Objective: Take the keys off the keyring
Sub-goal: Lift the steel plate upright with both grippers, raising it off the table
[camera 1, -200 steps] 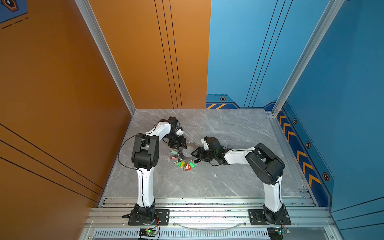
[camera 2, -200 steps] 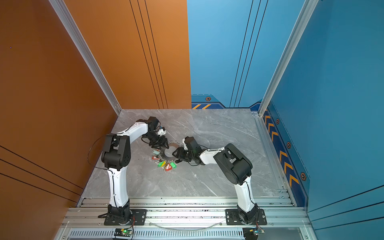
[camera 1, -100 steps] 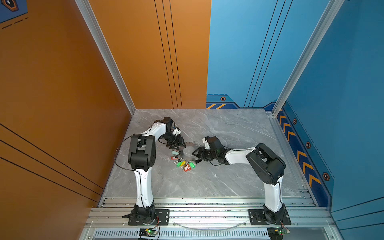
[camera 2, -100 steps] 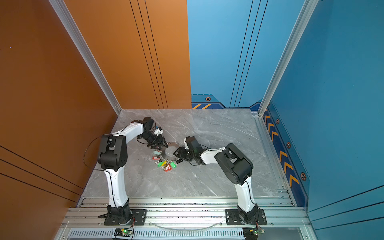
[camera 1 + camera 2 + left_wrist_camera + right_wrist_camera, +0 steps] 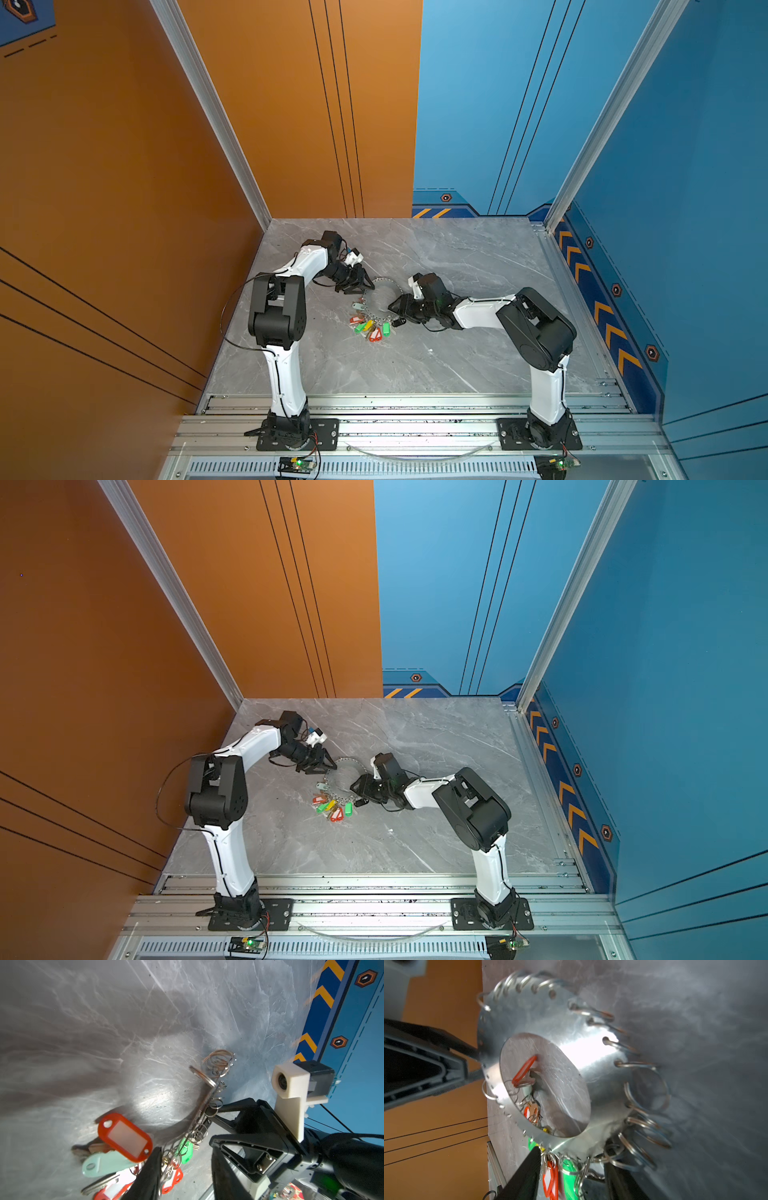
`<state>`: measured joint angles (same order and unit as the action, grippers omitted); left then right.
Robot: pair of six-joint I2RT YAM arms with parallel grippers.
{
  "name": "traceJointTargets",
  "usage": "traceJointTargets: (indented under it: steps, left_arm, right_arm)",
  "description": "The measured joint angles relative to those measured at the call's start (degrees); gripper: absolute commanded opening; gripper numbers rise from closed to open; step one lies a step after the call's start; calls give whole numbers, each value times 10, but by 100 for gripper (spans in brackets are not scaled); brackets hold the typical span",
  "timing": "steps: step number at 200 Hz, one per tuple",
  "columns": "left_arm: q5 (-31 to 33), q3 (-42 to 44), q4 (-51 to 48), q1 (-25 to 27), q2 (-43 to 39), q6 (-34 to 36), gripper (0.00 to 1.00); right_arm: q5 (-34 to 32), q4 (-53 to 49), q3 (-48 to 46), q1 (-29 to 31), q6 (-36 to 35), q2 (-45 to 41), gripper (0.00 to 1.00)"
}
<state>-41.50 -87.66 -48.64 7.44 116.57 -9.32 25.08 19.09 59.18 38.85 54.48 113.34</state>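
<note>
The keyring (image 5: 383,281) (image 5: 347,760) is a flat metal disc with a big hole, tilted off the grey table between both arms. The keys (image 5: 370,326) (image 5: 332,806), with red, green, yellow and mint tags, hang in a bunch from its near rim. My left gripper (image 5: 367,286) (image 5: 185,1178) is open astride the rim. The keyring (image 5: 204,1097) shows edge-on, its wire rings against one finger (image 5: 149,1176). My right gripper (image 5: 393,307) (image 5: 573,1178) has the lower rim, rings, a red tag (image 5: 550,1180) and a green tag (image 5: 569,1176) between its parted jaws; whether it clamps them is unclear.
Orange wall panels close the left side and the back's left half, and blue ones the right side and the back's right half. An aluminium rail (image 5: 415,409) carrying both arm bases runs along the table's front edge. Bare grey marble surrounds the keyring. A black cable (image 5: 226,316) loops beside the left arm.
My left gripper's jaws have narrowed around the keyring's rim, and the left arm's elbow has swung a little to the left. The right arm has hardly moved.
</note>
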Motion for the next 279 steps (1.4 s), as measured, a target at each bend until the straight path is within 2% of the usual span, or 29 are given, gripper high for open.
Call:
traceJointTargets:
  steps: [25,46,85,143,213,237,279]
  left_arm:
    - [-9,11,-6,21,0,1,26]
    - [-14,14,-10,28,1,5,14]
    - [-31,14,-11,23,0,3,0]
    - [-29,2,-15,17,-14,-6,0]
    - [-20,-134,-10,12,-79,-42,0]
    - [-26,-164,21,11,-102,-73,0]
    - [-27,-157,115,11,-143,-167,0]
  right_arm:
    - [0,0,-1,-6,0,0,50]
    - [1,-1,-3,-7,0,-6,50]
    - [2,-3,-10,-9,-1,-24,52]
    - [3,-21,-14,-20,-9,-89,62]
    - [5,-87,3,-63,-71,-214,65]
    - [7,-99,22,-74,-100,-245,65]
    - [8,-92,50,-77,-163,-292,64]
